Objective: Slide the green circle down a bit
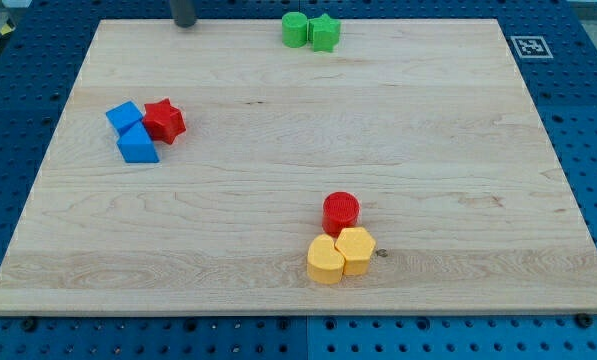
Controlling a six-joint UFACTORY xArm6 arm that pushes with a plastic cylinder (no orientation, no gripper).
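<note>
Right now the dark rod's lower end, my tip, sits at the view's top edge of the pale wooden board, toward the left of centre. It is a bare rod with nothing to open or close, and it touches no block. The green circle block lies well off to the tip's right along that same top edge, with open board between them. Pressed against the circle's right side is a green star-shaped block. At the view's left, two blue blocks, a cube and a wedge-like piece, touch a red star block. Near the view's bottom, right of centre, a red cylinder rests just above a yellow heart-shaped block and a yellow hexagonal block, all three touching
</note>
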